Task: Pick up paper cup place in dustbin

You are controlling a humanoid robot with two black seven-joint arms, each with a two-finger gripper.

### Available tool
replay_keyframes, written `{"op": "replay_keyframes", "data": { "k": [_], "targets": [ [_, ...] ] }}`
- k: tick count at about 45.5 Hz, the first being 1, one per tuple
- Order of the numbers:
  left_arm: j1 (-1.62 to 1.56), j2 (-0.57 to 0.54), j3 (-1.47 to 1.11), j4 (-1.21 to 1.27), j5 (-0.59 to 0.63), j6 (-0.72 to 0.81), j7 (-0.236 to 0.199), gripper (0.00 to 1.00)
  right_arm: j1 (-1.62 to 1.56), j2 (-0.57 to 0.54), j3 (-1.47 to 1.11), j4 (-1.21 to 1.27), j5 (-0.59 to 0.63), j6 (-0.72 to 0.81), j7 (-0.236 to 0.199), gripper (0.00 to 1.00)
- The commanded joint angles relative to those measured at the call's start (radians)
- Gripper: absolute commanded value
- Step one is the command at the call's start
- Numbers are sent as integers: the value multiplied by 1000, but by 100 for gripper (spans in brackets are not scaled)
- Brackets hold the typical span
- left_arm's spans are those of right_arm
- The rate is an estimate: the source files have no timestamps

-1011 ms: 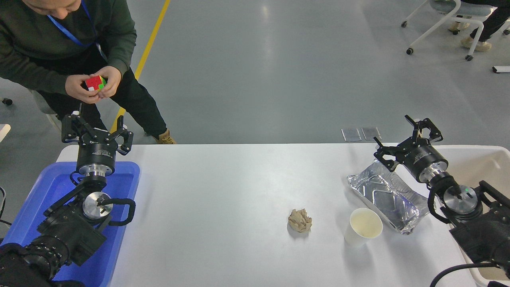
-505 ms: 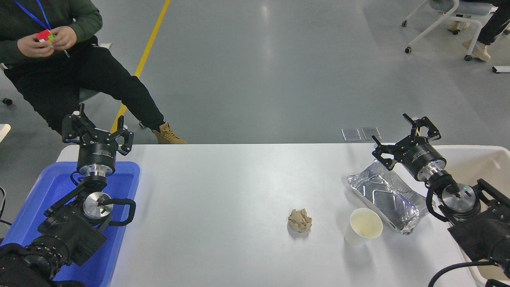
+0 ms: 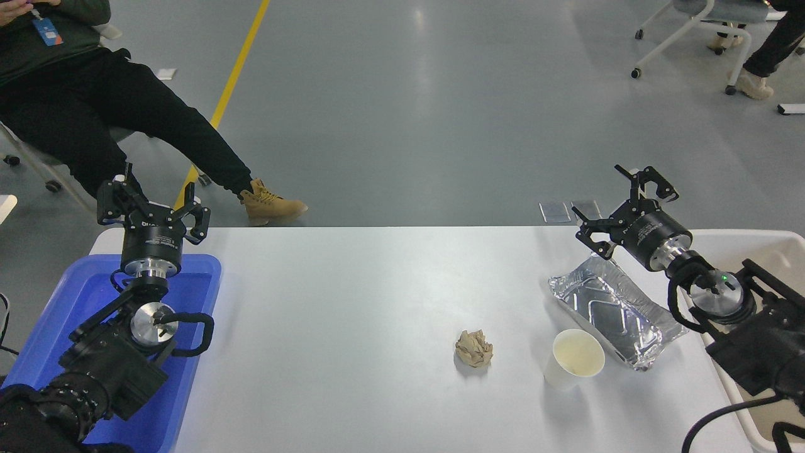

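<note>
The white paper cup [image 3: 575,358] stands upright on the white table, front right, its cream inside showing. The beige dustbin [image 3: 764,248] sits at the table's right edge, mostly behind my right arm. My right gripper [image 3: 619,202] is open and empty, raised over the table's far edge, above the far end of the foil tray [image 3: 613,311] and well behind the cup. My left gripper [image 3: 153,207] is open and empty, parked at the far left over the blue tray [image 3: 75,302].
A crumpled brown paper ball [image 3: 473,348] lies left of the cup. The shiny foil tray lies just right of and behind the cup. A seated person's legs [image 3: 157,138] are beyond the table's far left. A wheeled chair [image 3: 685,31] stands far back right.
My right gripper has moved up and away from me, a little to the left, staying open. The person at the far left has leaned back. The cup has not moved.
</note>
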Motion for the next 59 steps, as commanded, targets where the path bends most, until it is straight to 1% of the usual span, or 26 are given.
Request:
{"op": "replay_keyframes", "data": {
  "k": [1, 4, 8, 14, 18, 20, 23, 29, 37, 46, 54, 59],
  "targets": [
    [0, 0, 0, 0, 0, 0, 0, 99, 150, -159, -228, 101, -91, -11, -16, 100],
    [0, 0, 0, 0, 0, -2, 0, 99, 198, -205, -317, 147, -131, -34, -19, 100],
    [0, 0, 0, 0, 0, 0, 0, 99, 281, -287, -512, 236, -195, -71, -18, 100],
    [0, 0, 0, 0, 0, 0, 0, 99, 497, -384, -829, 397, -219, -82, -16, 100],
    [0, 0, 0, 0, 0, 0, 0, 99, 646, -412, -1026, 468, -223, -83, -16, 100],
    [0, 0, 0, 0, 0, 0, 0, 99, 750, -412, -1153, 492, -229, -83, -16, 100],
    [0, 0, 0, 0, 0, 0, 0, 99, 842, -412, -1264, 515, -248, -82, -16, 100],
    [0, 0, 0, 0, 0, -2, 0, 99, 985, -392, -1439, 576, -306, -80, -16, 100],
    [0, 0, 0, 0, 0, -2, 0, 99, 1104, -317, -1600, 646, -403, -77, -16, 100],
    [0, 0, 0, 0, 1, -2, 0, 99, 1239, -216, -1761, 728, -404, -67, -15, 100],
    [0, 0, 1, 0, 0, 0, 0, 99, 1328, -151, -1825, 811, -404, -59, -10, 100],
    [2, 0, 0, 0, 0, 0, 0, 99, 1408, -81, -1899, 873, -403, -33, -5, 100]
  ]
}}
